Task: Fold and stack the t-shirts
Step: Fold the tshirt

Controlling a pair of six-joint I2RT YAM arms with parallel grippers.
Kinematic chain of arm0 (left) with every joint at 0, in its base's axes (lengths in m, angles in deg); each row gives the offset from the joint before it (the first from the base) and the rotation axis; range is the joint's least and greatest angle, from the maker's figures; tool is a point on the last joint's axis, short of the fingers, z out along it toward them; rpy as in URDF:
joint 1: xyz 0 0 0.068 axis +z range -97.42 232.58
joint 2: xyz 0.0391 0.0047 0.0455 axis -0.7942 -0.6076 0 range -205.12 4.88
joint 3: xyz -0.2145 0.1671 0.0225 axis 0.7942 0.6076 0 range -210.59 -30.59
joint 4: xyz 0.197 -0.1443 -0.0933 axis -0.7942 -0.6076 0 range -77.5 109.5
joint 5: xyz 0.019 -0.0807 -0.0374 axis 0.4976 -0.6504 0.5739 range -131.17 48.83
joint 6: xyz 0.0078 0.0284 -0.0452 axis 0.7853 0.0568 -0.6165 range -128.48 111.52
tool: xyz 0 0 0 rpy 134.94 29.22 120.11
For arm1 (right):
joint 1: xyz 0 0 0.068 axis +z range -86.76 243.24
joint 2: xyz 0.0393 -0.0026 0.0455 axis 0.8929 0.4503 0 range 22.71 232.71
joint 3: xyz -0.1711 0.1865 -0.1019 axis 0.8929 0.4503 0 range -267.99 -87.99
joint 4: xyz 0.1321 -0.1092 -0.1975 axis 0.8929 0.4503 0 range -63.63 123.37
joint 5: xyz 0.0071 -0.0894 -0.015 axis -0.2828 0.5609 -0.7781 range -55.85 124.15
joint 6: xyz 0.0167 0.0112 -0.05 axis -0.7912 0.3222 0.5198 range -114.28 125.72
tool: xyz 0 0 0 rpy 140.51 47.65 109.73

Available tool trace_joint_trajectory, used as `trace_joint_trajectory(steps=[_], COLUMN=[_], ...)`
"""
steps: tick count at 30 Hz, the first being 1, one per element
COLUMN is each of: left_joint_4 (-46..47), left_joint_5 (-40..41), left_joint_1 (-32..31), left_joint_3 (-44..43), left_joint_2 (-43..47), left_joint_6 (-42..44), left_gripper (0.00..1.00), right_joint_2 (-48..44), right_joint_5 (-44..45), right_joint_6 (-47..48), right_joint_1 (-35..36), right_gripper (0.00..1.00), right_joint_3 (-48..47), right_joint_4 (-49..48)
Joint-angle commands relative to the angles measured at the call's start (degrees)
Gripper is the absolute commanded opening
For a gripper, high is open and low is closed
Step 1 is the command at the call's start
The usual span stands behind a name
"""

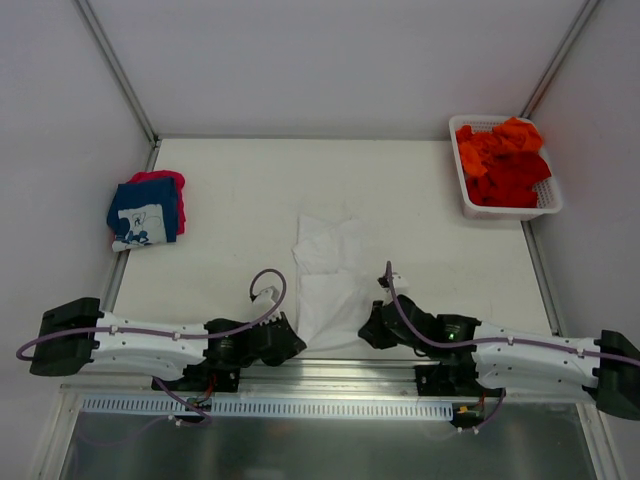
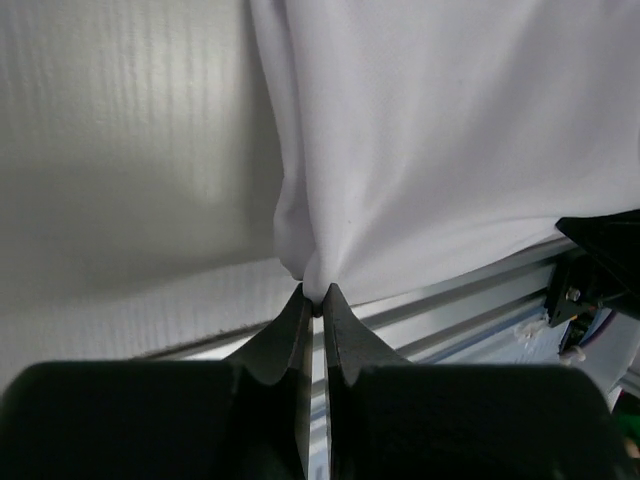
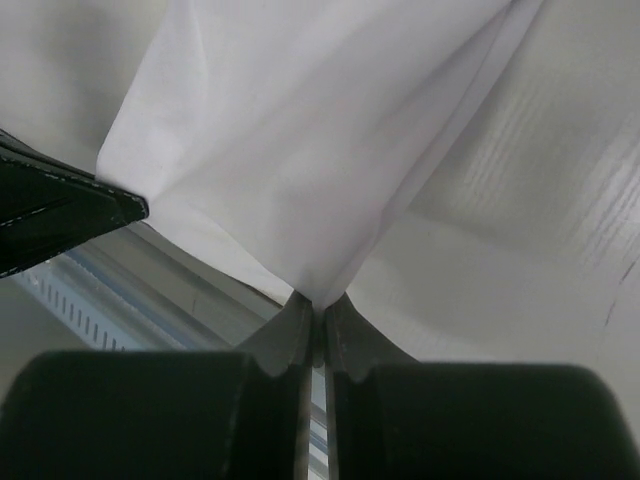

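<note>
1. The white t-shirt [image 1: 328,282] is lying rumpled in the middle of the worktop [image 1: 240,190], its near edge reaching toward the arms' bases
2. The left pincer [image 1: 293,342] is gripping the shirt's near left corner; in the left wrist view the jaws are pressing together with a bunch of white cloth caught at their tips
3. The right pincer [image 1: 367,328] is clamping the near right corner; in the right wrist view its jaws are likewise closing tight on a fold of the same cloth
4. From each pinch point the fabric is fanning out in smooth folds
5. A metal rail [image 2: 450,295] is running along the worktop's near edge, just under the held hem
6. A navy tee [image 1: 145,212] is sitting folded at the worktop's far left side, on top of a pink-red tee [image 1: 170,180] whose edge is peeking out behind and to the right; the navy one is carrying a white print, too small to read
7. The orange and red tees [image 1: 505,165] are piling loosely in a white lattice basket [image 1: 510,211] at the far right corner, well apart from the white shirt
</note>
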Motion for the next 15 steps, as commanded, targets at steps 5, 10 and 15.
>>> trace_joint_trajectory(steps=[5, 10, 15], left_joint_4=[-12.98, -16.50, -18.44], left_joint_5=[6.11, 12.43, 14.03], left_joint_1=[-3.06, -2.97, -1.57], left_joint_3=[-11.67, -16.42, -18.36], left_joint_2=[-5.75, -4.97, -4.70], left_joint_6=[5.50, 9.63, 11.31], left_gripper=[0.00, 0.00, 0.00], right_joint_2=[-3.30, -0.84, 3.90], right_joint_5=[7.15, 10.14, 12.34], right_joint_6=[-2.08, 1.17, 4.34], right_joint_1=[2.65, 2.65, 2.39], right_gripper=[0.00, 0.00, 0.00], right_joint_3=[-2.13, -7.67, -11.80], right_joint_4=[11.70, 14.08, 14.17])
